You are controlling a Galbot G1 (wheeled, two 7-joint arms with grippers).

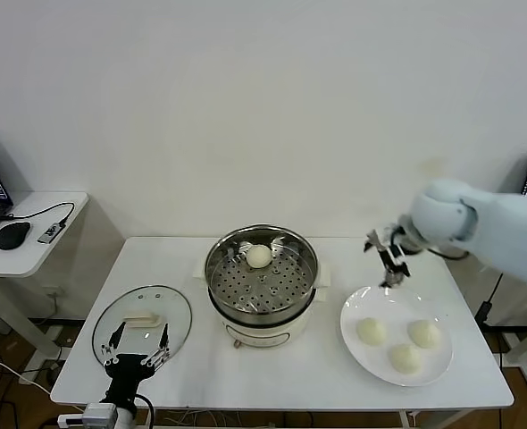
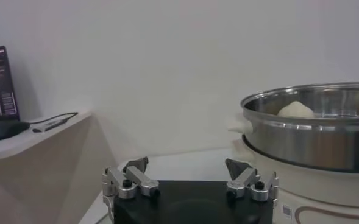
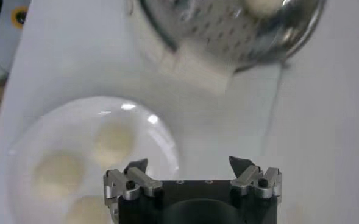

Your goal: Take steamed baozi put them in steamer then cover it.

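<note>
The head camera looks down from above and in front onto the whole white table point(image 1: 246, 375). The left wrist camera sits low near the table's edge, looking level across it, close beside the steamer point(image 2: 313, 131). The right wrist camera hangs above, facing straight down on the plate point(image 3: 161, 137). All three views share the steamer point(image 1: 262, 279).

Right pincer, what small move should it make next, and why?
Probably lower the right pincer toward the nearest baozi on the white plate. It hangs open and empty above the plate's far rim; one bun already sits in the steamer, three remain on the plate. The left pincer waits open near the glass lid.
</note>
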